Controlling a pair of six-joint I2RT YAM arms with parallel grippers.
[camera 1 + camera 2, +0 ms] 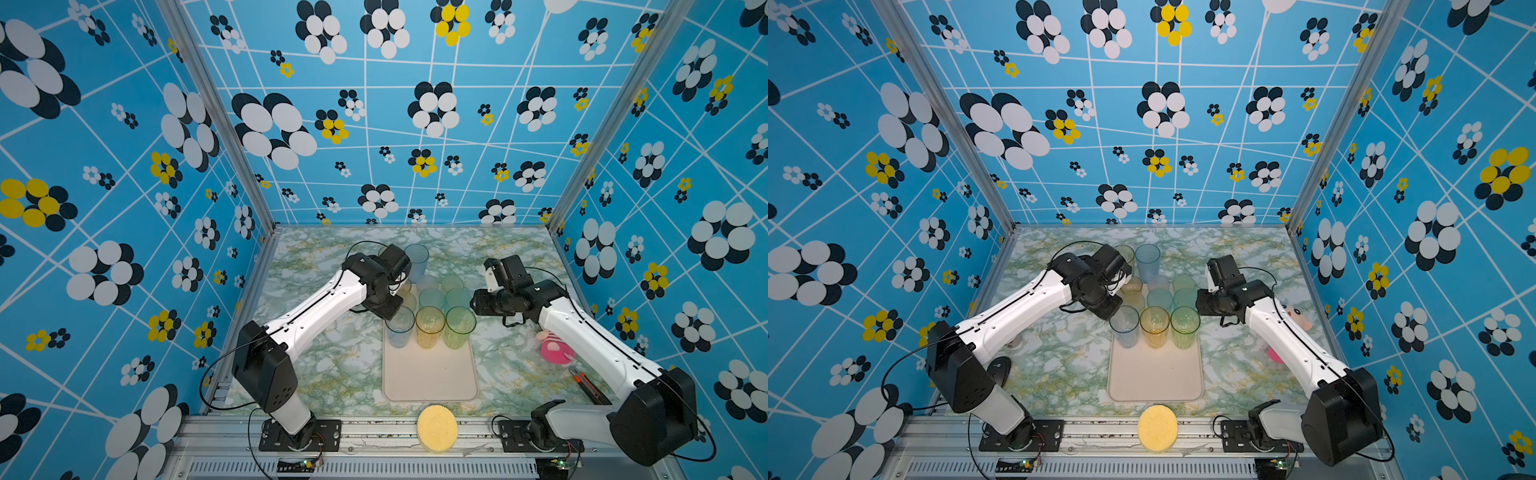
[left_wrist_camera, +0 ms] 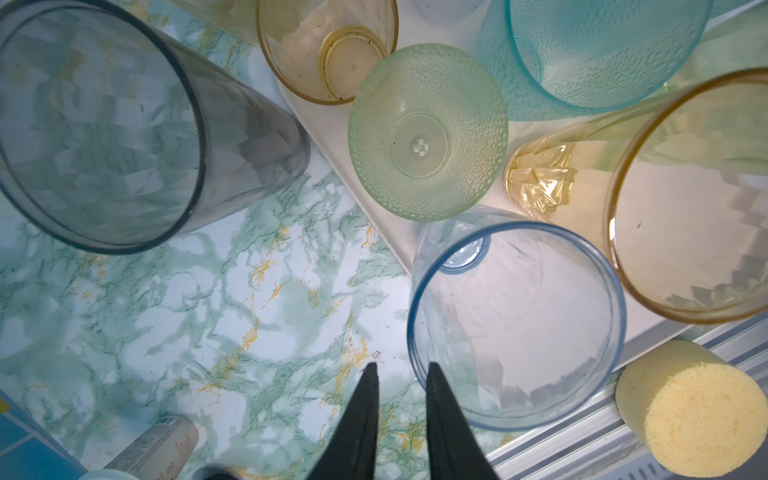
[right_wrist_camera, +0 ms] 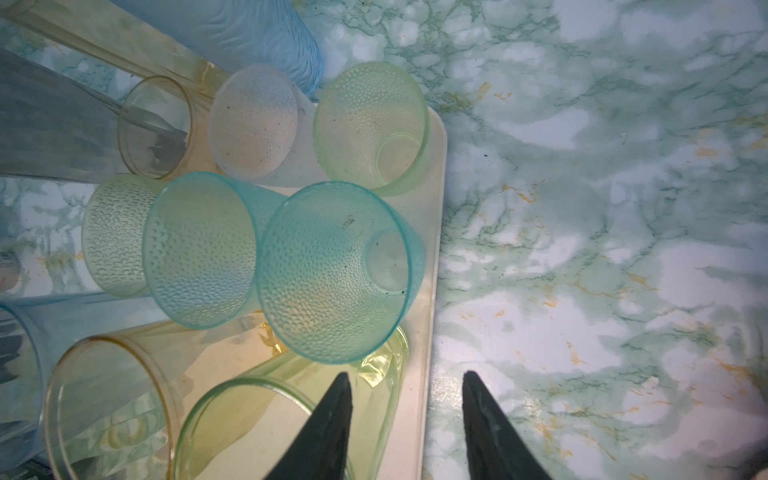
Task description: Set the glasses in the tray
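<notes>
The pale tray (image 1: pixel 430 374) lies mid-table, and several glasses fill its far half. The front row is a pale blue glass (image 1: pixel 400 328), an amber glass (image 1: pixel 430 326) and a green glass (image 1: pixel 460 326). A tall blue glass (image 1: pixel 417 259) stands behind the tray. A smoky grey glass (image 2: pixel 104 124) stands on the table beside it. My left gripper (image 2: pixel 401 365) hangs over the table just left of the pale blue glass (image 2: pixel 515 324), its fingers a little apart and empty. My right gripper (image 3: pixel 405 374) is open and empty astride the tray's right rim (image 3: pixel 432 291).
A yellow sponge disc (image 1: pixel 437 428) lies on the front rail. A pink plush toy (image 1: pixel 555 349) and an orange-and-black tool (image 1: pixel 588 386) lie under the right arm. A white bottle (image 2: pixel 158 444) lies near the left arm. Patterned walls close in three sides.
</notes>
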